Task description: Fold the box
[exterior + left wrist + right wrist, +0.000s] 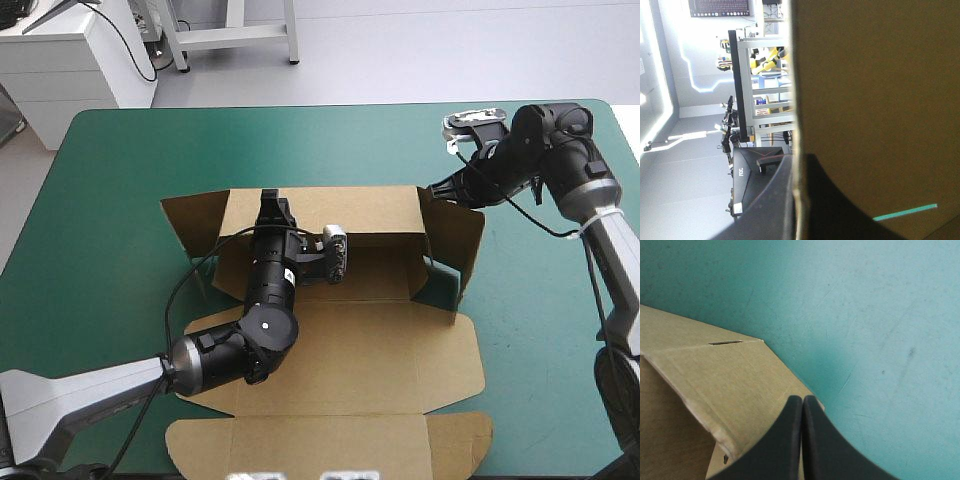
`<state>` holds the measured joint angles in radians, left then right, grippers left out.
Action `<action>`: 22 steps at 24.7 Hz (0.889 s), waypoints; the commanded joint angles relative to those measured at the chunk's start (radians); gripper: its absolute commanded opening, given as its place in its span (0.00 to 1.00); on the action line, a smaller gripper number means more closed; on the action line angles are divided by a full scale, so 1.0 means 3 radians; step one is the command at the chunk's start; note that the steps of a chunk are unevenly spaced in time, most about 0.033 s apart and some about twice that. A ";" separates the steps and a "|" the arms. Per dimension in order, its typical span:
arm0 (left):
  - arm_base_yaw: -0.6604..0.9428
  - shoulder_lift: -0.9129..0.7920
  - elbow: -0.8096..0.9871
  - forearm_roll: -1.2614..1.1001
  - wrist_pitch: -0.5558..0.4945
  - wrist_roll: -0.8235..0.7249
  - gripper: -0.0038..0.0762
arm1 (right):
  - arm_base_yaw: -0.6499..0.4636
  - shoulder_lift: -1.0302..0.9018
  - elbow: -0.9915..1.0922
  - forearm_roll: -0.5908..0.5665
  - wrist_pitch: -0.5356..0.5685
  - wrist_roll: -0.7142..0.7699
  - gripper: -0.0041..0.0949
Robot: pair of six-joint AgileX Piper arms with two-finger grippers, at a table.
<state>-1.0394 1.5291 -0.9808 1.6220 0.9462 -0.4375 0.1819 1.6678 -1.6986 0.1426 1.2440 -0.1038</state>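
Note:
The brown box lies open in the middle of the table with its far wall and right wall raised. My left gripper reaches over the box floor to the far wall's top edge. In the left wrist view the board stands edge-on between the black fingers, so the left gripper is shut on it. My right gripper touches the right wall's upper far corner from outside. In its own view the right gripper is shut in one arch, its tip over the board's edge, nothing between the fingers.
A side flap stands out at the box's far left. The lid panel lies flat toward the front edge. Bare teal-green cover surrounds the box on the left, far and right sides.

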 commanded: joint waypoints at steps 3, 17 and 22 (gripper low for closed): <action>-0.0016 -0.0136 -0.0080 0.0192 0.0156 -0.0111 0.04 | -0.0016 -0.0231 0.0174 0.0307 -0.0036 -0.0048 0.02; -0.0016 -0.0136 -0.0080 0.0192 0.0120 -0.0111 0.04 | -0.0016 -0.1620 0.2415 0.0820 -0.2231 -0.0849 0.02; -0.0016 -0.0136 -0.0080 0.0192 0.0120 -0.0111 0.04 | -0.0016 -0.1937 0.3035 0.1363 -0.3011 -0.1626 0.02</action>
<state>-1.0394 1.5291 -0.9808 1.6211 0.9430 -0.4586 0.1819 1.1453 -0.8361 0.4531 0.5117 -0.4595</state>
